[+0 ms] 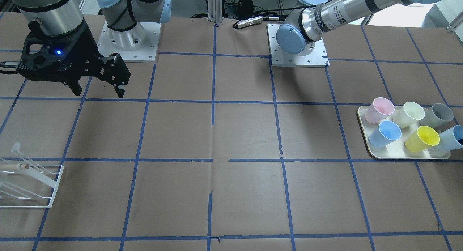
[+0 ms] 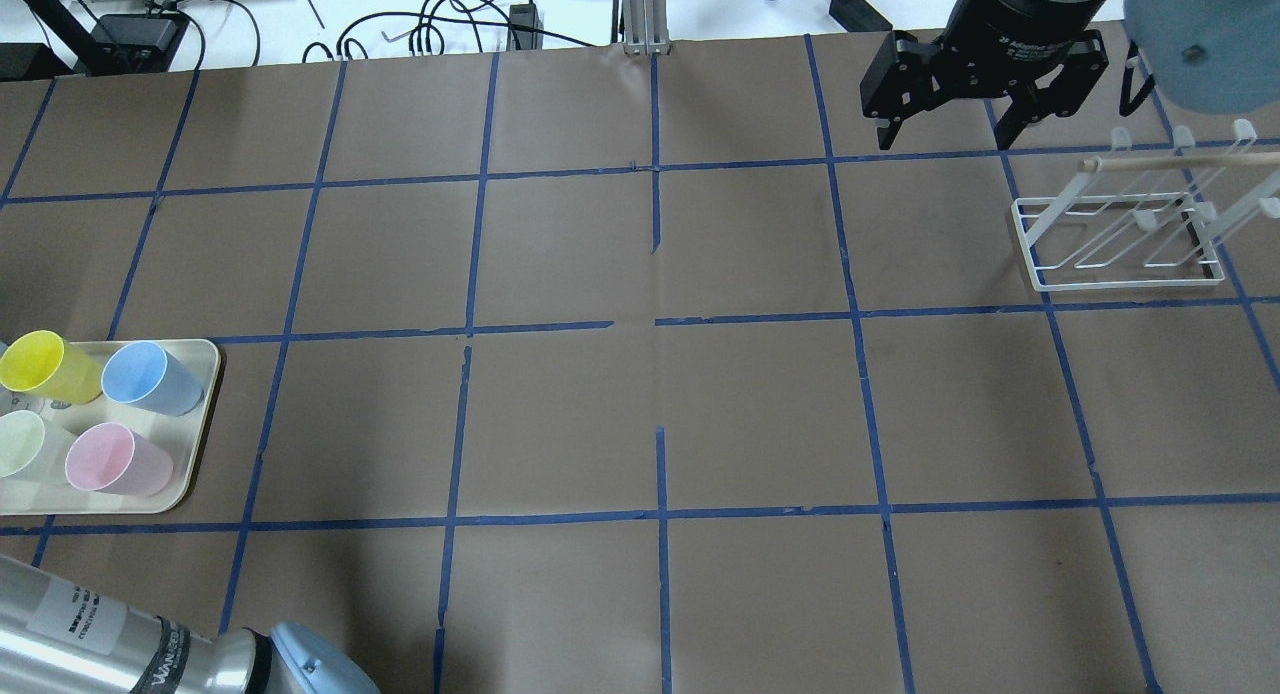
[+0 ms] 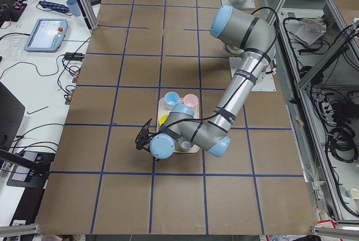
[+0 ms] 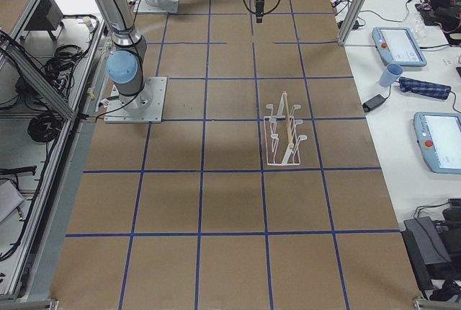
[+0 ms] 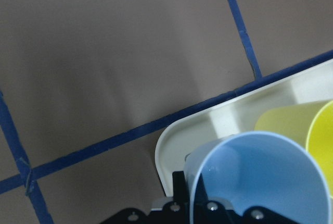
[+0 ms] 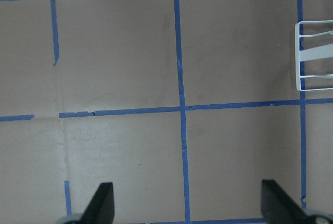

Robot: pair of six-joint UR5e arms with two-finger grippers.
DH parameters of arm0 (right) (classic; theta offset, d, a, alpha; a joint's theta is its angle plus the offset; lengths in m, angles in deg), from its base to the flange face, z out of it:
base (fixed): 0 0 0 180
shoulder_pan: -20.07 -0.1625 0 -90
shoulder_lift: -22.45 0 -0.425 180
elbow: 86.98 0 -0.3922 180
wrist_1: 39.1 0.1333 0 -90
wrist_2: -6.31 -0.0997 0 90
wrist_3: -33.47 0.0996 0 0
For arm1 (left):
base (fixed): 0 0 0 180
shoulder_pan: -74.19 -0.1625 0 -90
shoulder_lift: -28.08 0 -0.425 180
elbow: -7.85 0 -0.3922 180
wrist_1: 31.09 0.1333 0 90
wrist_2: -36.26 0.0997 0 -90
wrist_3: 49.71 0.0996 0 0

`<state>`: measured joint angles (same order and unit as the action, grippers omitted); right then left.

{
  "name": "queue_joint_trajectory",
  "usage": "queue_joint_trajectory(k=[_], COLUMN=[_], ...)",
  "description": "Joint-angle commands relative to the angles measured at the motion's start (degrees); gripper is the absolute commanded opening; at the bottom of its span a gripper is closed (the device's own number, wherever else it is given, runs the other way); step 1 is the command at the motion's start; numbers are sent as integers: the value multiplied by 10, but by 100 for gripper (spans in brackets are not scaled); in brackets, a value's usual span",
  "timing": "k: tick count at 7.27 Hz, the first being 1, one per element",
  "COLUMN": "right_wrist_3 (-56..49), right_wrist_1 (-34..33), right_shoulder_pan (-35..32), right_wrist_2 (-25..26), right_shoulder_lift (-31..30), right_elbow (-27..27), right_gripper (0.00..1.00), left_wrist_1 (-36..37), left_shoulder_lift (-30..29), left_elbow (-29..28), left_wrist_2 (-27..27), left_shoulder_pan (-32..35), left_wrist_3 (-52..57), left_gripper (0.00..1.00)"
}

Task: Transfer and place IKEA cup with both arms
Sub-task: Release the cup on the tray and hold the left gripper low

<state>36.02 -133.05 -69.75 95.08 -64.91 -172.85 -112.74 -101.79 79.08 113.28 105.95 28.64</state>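
The IKEA cup (image 1: 451,138) is a pale light-blue tumbler at the outer front corner of the cream tray (image 1: 398,157). In the left wrist view the cup (image 5: 260,177) fills the lower right, its mouth towards the camera, right against my left gripper (image 3: 143,139). The black gripper body shows along the bottom edge and the jaws look shut on the cup's rim. The fingertips are hidden. My right gripper (image 1: 99,94) is open and empty, high above the table near its base. It also shows in the overhead view (image 2: 945,144).
On the tray stand a deeper blue cup (image 1: 385,132), a yellow cup (image 1: 421,139), a pink cup (image 1: 379,110), a cream cup (image 1: 408,114) and a grey cup (image 1: 437,115). A white wire rack (image 2: 1120,244) with a wooden rod stands on the robot's right side.
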Motion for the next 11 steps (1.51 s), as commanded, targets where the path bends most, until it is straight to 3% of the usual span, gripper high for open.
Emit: queue_joint_trajectory(k=[1,2,3,4,11], right_wrist_3=[0,0,0,0,-1], right_wrist_1=[0,0,0,1,1], right_shoulder_pan=[0,0,0,0,0], right_wrist_2=[0,0,0,0,0], right_shoulder_lift=[0,0,0,1,2], right_elbow=[0,0,0,0,0], right_gripper=[100,100,100,100,100], left_wrist_1=[4,4,4,3,-11], left_shoulder_lift=[-5,-4,-5,-5,13], left_elbow=[11,11,12,12,10], left_wrist_2=[0,1,2,5,8], left_shoulder_pan=[0,-1,-3,-3,-2], left_wrist_3=[-3,-3,-3,-4,-8], left_gripper=[0,1,52,77,85])
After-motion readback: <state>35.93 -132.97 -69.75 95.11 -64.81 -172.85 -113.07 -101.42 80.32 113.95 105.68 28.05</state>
